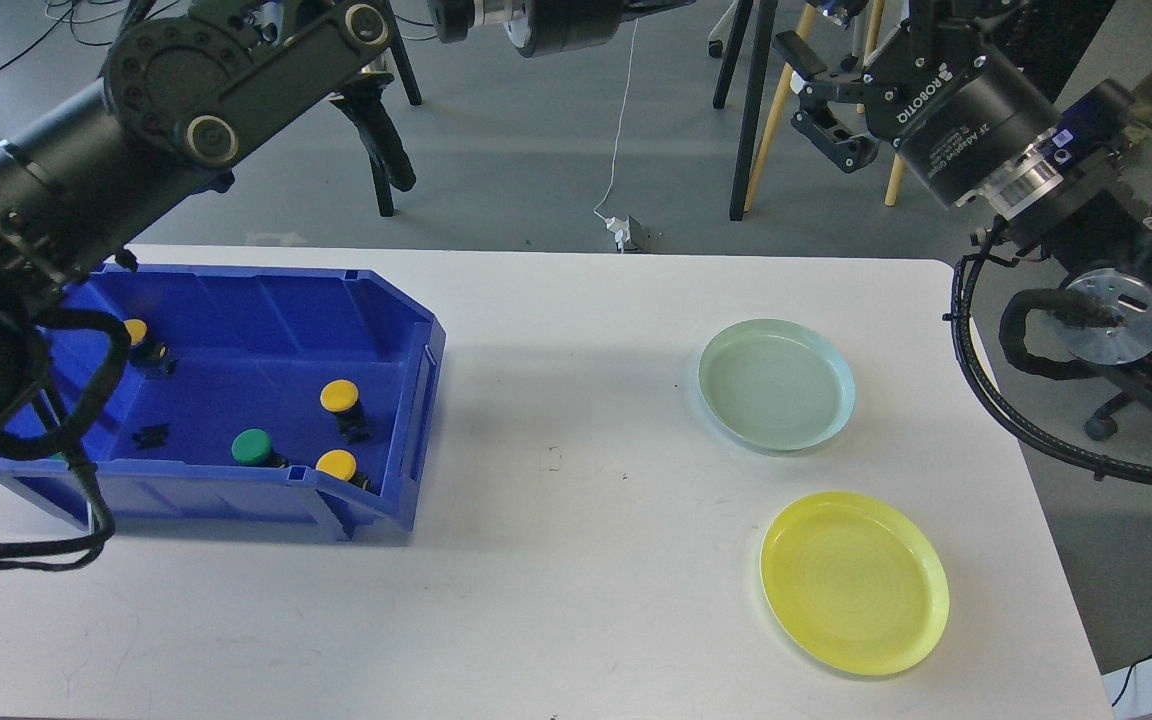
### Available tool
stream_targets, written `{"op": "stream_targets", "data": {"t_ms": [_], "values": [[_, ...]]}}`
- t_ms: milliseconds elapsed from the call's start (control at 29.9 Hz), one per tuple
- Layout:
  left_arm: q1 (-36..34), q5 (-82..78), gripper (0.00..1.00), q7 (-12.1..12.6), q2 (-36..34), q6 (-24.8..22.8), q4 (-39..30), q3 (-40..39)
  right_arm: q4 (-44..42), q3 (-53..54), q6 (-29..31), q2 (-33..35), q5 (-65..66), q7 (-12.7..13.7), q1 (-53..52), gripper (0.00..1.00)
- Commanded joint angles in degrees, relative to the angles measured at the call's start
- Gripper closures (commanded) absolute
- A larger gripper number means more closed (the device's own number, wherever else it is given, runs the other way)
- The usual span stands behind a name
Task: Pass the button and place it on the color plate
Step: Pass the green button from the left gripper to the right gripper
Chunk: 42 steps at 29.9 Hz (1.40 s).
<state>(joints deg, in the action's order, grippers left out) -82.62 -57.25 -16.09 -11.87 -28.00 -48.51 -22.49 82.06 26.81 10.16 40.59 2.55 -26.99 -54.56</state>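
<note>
A blue bin (406, 330) stands on the left of the white table. In it are three yellow-capped buttons (339, 396) (336, 464) (136, 331), the last partly behind my left arm, and a green-capped button (251, 446). A pale green plate (776, 384) and a yellow plate (853, 582) lie empty on the right. My right gripper (818, 100) is open and empty, high beyond the table's far right edge. My left arm (186, 130) reaches up over the bin's far left corner, and its far end leaves the top of the view.
A small black part (149, 436) lies on the bin floor. Black and wooden stand legs (746, 110) and a white cable (620, 150) are on the floor behind the table. The table (576, 560) is bare between bin and plates.
</note>
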Motion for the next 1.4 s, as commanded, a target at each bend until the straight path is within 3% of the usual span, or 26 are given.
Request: {"op": "stream_targets", "data": {"t_ms": [0, 201, 401, 803, 903, 1237, 1338, 1371], "values": [[0.0, 0.12, 0.64, -0.09, -0.17, 0.0, 0.08, -0.1, 0.64, 0.0, 0.03, 0.28, 0.09, -1.01, 0.07, 0.13], [0.0, 1.61, 0.64, -0.09, -0.35, 0.0, 0.35, -0.19, 0.64, -0.17, 0.03, 0.19, 0.09, -1.01, 0.07, 0.26], [0.0, 2.58, 0.64, 0.0, -0.44, 0.0, 0.43, -0.19, 0.82, -0.44, 0.03, 0.19, 0.35, -1.01, 0.16, 0.34], [-0.08, 2.58, 0.64, 0.0, -0.08, 0.0, 0.43, -0.27, 0.91, -0.61, 0.74, 0.28, 0.62, -1.01, 0.16, 0.79], [-0.08, 2.49, 0.64, 0.09, -0.08, 0.0, 0.43, -0.27, 1.0, -0.7, 0.82, 0.37, 0.62, -1.01, 0.16, 0.86], [-0.08, 2.49, 0.61, 0.09, -0.17, 0.0, 0.35, -0.19, 1.0, -0.44, 1.26, 0.28, 0.62, -1.01, -0.19, 0.94], [0.0, 2.4, 0.55, 0.09, -0.17, 0.0, 0.35, -0.19, 1.0, -0.44, 1.26, 0.28, 0.62, -1.01, -0.19, 0.96], [0.0, 2.4, 0.48, 0.18, -0.17, 0.0, 0.43, -0.19, 1.0, -0.44, 1.26, 0.28, 0.62, -1.01, -0.19, 0.96]]}}
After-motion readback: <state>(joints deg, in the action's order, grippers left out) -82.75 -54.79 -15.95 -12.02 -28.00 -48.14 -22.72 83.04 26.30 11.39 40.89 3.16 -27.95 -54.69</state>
